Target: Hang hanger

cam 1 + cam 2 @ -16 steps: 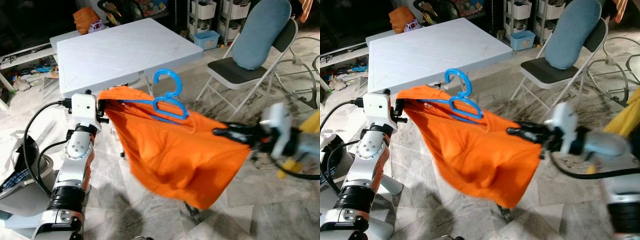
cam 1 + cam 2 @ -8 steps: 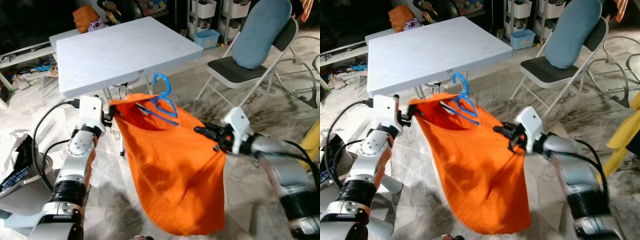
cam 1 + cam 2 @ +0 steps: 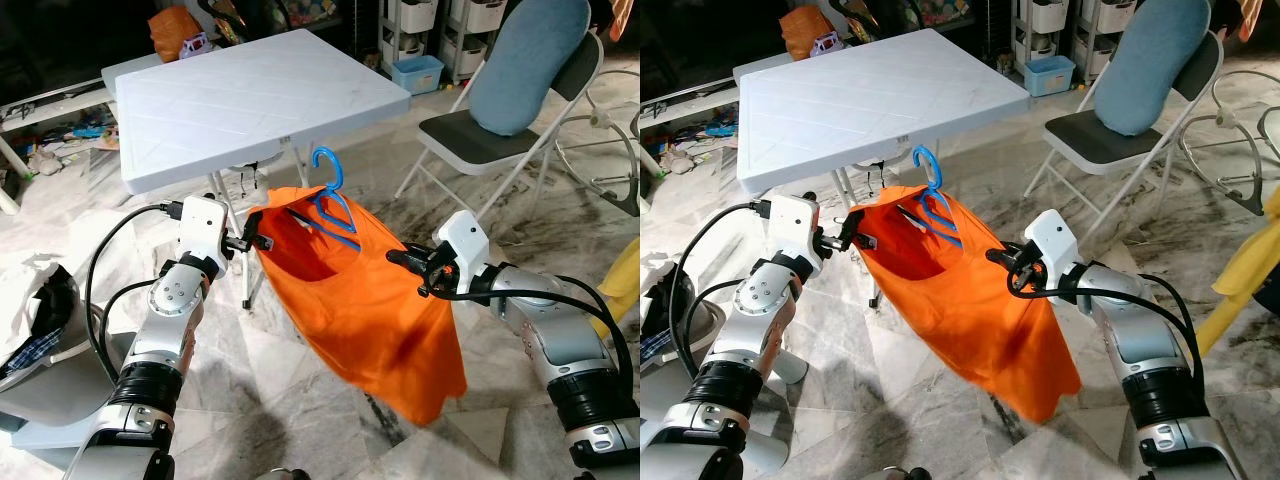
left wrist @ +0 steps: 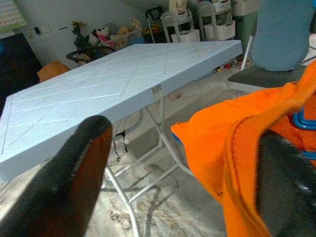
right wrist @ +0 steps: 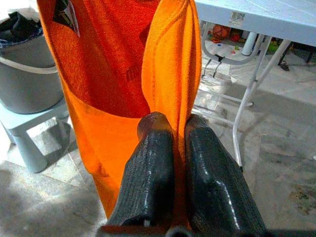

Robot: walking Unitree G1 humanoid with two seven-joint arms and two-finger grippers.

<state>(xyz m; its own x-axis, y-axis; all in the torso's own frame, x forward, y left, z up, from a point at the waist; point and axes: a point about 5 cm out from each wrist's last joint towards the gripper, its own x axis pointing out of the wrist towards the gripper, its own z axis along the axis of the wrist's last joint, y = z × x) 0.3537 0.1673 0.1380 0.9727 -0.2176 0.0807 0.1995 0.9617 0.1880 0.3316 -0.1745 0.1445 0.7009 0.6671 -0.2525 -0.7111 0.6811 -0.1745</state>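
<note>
An orange shirt (image 3: 370, 310) hangs stretched between my two grippers in front of the table. A blue hanger (image 3: 335, 212) sits in its neck, hook (image 3: 325, 165) sticking up. My left gripper (image 3: 255, 229) is at the shirt's left shoulder, open, with the cloth (image 4: 247, 148) draped over one finger while the other finger (image 4: 74, 173) stands bare. My right gripper (image 3: 400, 260) is shut on the right shoulder edge; its wrist view shows both fingertips (image 5: 155, 133) pinching an orange fold (image 5: 170, 64). The hem hangs free low on the right.
A white folding table (image 3: 250, 100) stands just behind the shirt. A folding chair with a blue cushion (image 3: 520, 80) is at the back right, storage shelves behind it. A grey bucket on a stool (image 3: 40, 350) is at my left. The floor is marble.
My right arm has pulled in toward the left one, so the shirt went from spread wide to sagging between them. Its hem has swung up and to the right since half a second ago.
</note>
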